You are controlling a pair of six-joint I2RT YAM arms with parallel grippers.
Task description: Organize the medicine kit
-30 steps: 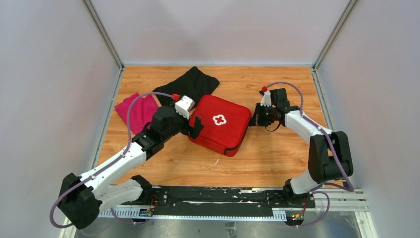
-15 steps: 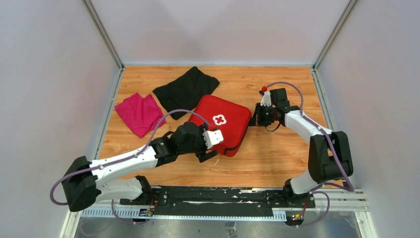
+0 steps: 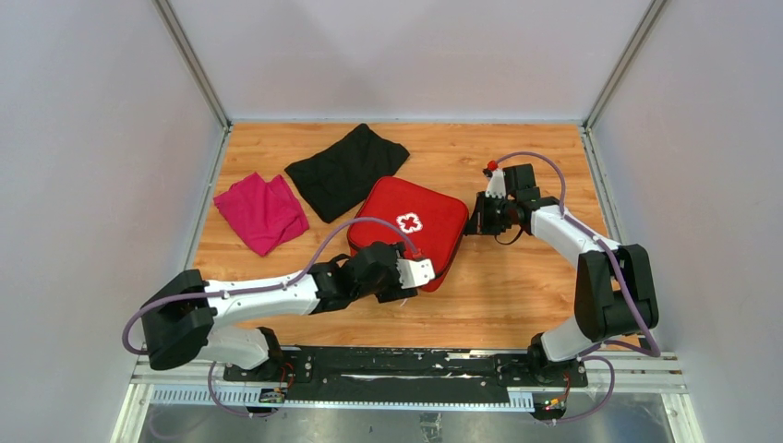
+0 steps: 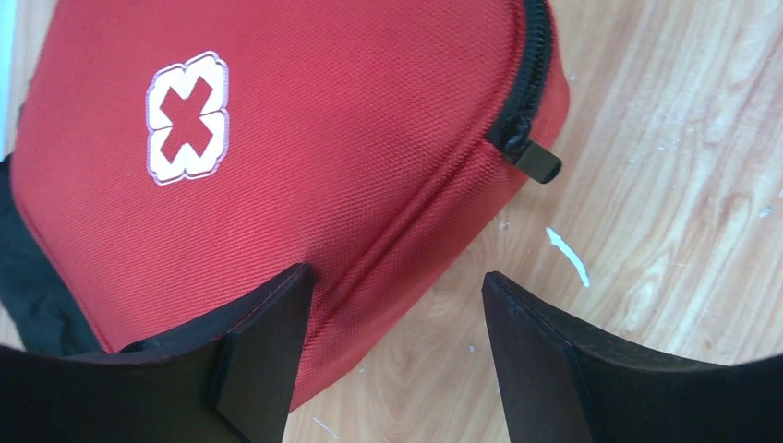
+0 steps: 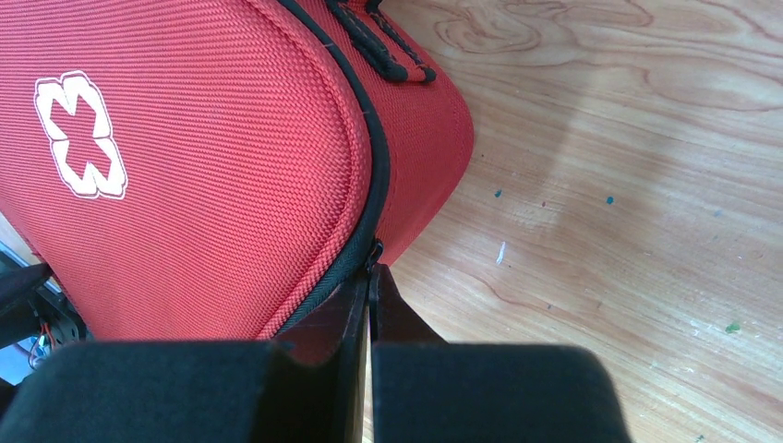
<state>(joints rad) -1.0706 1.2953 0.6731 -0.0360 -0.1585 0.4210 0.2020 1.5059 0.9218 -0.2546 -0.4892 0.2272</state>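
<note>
The red medicine kit (image 3: 411, 231) lies zipped shut mid-table, white cross up. My left gripper (image 3: 417, 281) sits low at the kit's near corner and is open. In the left wrist view the left gripper (image 4: 397, 274) has one finger (image 4: 268, 341) over the red fabric (image 4: 323, 138) and the other over bare wood. A free zipper pull (image 4: 536, 161) sticks out ahead of it. My right gripper (image 3: 477, 224) is at the kit's right corner. There the right gripper (image 5: 371, 272) is shut on a thin black zipper pull (image 5: 374, 251) of the kit (image 5: 203, 138).
A black cloth (image 3: 346, 169) lies behind the kit on its left, and a magenta cloth (image 3: 261, 212) lies further left. Grey walls close the wooden table on three sides. The black mounting rail (image 3: 397, 365) runs along the near edge.
My left arm has swung from the kit's left side round to its near corner, and its jaws have narrowed somewhat. The right arm and the kit have not moved.
</note>
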